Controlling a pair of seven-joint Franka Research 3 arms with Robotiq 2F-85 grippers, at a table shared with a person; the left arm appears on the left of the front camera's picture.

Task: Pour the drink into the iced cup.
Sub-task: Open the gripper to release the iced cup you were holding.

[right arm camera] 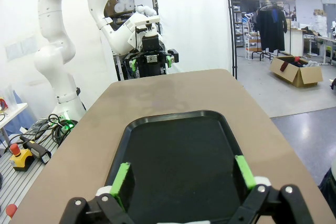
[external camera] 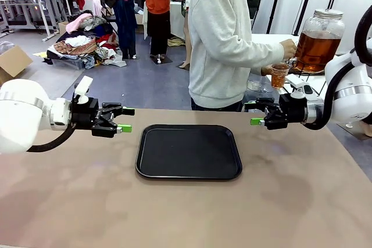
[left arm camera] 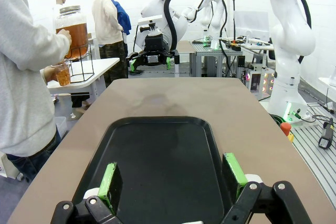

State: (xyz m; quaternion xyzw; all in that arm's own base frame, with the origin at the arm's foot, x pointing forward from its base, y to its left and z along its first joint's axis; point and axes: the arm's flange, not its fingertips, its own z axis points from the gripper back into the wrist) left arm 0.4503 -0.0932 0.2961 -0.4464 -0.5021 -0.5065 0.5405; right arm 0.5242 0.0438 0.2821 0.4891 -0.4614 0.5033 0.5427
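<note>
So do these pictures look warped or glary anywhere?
Left wrist view: wide-angle bend, table edges splaying, black tray stretched. Right wrist view: same stretch, bright ceiling lights. Front view: even light, soft sheen on the tray, dispenser jar sharp.

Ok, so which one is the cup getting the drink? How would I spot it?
Find the big glass jar of amber-brown drink with a silvery lid, standing on the side table behind the robot's right arm. A person in a pale sweatshirt stands at it, and the cup is in their hand, just under the jar's tap. It is small, clear and partly filled with the same amber-brown drink.
</note>
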